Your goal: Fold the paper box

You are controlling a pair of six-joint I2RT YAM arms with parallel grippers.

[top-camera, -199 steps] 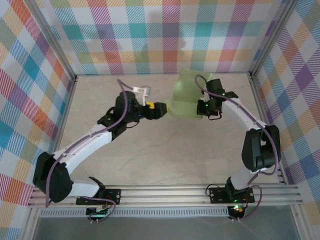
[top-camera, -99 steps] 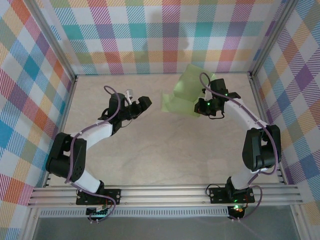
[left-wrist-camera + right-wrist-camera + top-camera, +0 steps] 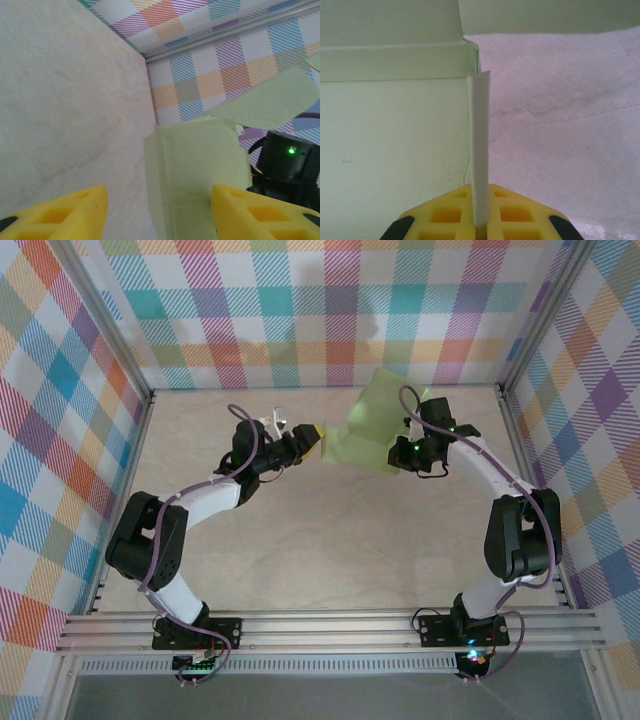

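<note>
surf: table (image 3: pixel 330 540) — pale beige marbled top | near edge: alu rail (image 3: pixel 330 625)

Robot lab test cell, plaid walls (image 3: pixel 330 310), aluminium frame rails (image 3: pixel 330 625), marbled tabletop (image 3: pixel 330 540)

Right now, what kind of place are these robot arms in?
Probably a robot test booth, not a home: colourful checked walls close in a pale marbled tabletop, silver metal rails run along its near edge, and a pale green card paper box is the work piece.
</note>
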